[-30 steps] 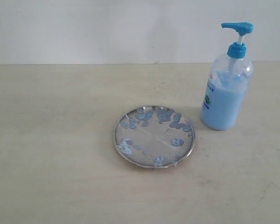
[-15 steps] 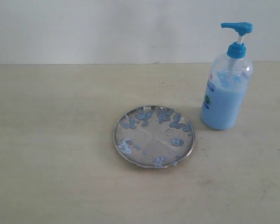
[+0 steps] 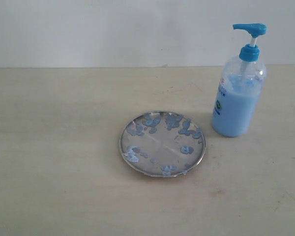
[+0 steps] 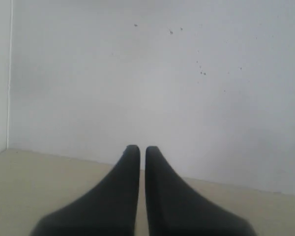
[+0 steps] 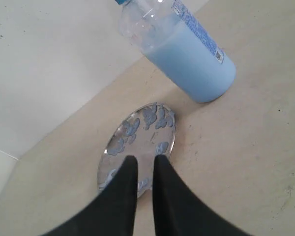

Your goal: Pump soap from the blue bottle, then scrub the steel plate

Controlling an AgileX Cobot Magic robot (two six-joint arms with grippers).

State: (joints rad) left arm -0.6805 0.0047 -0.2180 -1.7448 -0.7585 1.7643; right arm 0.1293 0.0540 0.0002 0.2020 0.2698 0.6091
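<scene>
Soap (image 3: 151, 121) already dots the steel plate (image 3: 160, 143) in separate blue blobs, so the pumping looks done. I'd judge the scrubbing has not yet begun. The blue bottle (image 3: 236, 105) stands upright just beside the plate, mostly full of light-blue liquid, pump head raised. The right gripper (image 5: 145, 160) is well short of the plate, pointing toward it, jaws narrowed to a slit and empty. The left gripper (image 4: 142, 150) faces a bare wall with the plate out of its view, jaws likewise nearly together, holding nothing.
</scene>
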